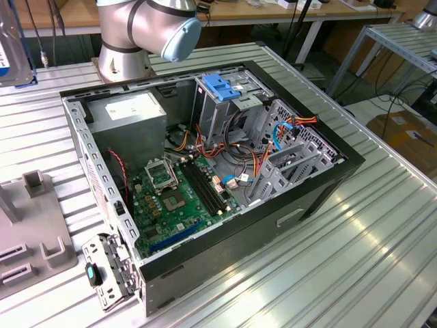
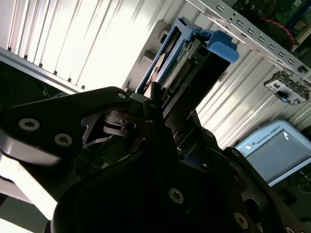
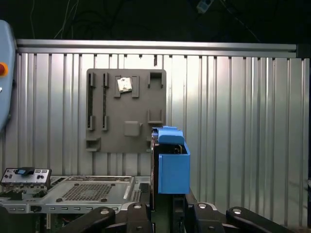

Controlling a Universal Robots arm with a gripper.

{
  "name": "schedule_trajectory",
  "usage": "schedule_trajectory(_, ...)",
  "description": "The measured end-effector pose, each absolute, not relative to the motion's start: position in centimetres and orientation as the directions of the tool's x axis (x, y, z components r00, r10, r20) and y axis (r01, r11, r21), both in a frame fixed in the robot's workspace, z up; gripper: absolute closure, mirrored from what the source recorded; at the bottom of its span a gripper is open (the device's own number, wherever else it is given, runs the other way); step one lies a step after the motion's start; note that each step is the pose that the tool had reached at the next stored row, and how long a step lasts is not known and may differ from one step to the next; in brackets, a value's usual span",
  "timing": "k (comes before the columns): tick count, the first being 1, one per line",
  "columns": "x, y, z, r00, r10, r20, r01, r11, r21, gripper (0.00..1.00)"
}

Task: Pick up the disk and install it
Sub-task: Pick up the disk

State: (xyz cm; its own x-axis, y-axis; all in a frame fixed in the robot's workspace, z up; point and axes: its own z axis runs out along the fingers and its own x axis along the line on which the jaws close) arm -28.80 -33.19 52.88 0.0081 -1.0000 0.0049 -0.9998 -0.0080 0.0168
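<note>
While the claw (image 3: 167, 206) is clamped tight on one end of the disk (image 3: 171, 162), we see the disk's long axis sticking straight out from it, off the bench (image 3: 233, 121), with the open computer case (image 1: 259, 232) off to one side.

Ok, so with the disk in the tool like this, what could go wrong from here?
The tool grips the disk by one end, with most of it sticking out, so it could tilt or slip in the grip. In the exterior view, loose orange and blue cables lie around the drive bays in the open case; the disk might snag them going in.
</note>
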Motion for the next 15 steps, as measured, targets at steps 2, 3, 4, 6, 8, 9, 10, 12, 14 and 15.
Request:
schedule_trajectory(2, -27.0, -33.2, 52.9, 0.008, -1.000, 0.005, -1.000, -0.008, 0.017, 0.65)
schedule_trajectory(3, -26.1, -33.2, 52.9, 0.008, -1.000, 0.005, -1.000, -0.008, 0.017, 0.65)
schedule_trajectory(4, -25.0, -33.2, 52.8, 0.008, -1.000, 0.005, -1.000, -0.008, 0.017, 0.65)
schedule_trajectory(6, -23.4, -33.2, 52.8, 0.008, -1.000, 0.005, -1.000, -0.008, 0.017, 0.65)
schedule_trajectory(8, -22.5, -33.2, 52.8, 0.008, -1.000, 0.005, -1.000, -0.008, 0.017, 0.65)
schedule_trajectory(9, -22.1, -33.2, 52.8, 0.008, -1.000, 0.005, -1.000, -0.008, 0.017, 0.65)
schedule_trajectory(10, -21.5, -33.2, 52.8, 0.008, -1.000, 0.005, -1.000, -0.008, 0.017, 0.65)
schedule_trajectory(12, -20.8, -33.2, 52.8, 0.008, -1.000, 0.005, -1.000, -0.008, 0.017, 0.65)
schedule_trajectory(14, -20.8, -33.2, 52.8, 0.008, -1.000, 0.005, -1.000, -0.008, 0.017, 0.65)
schedule_trajectory(15, -20.8, -33.2, 52.8, 0.008, -1.000, 0.005, -1.000, -0.008, 0.017, 0.65)
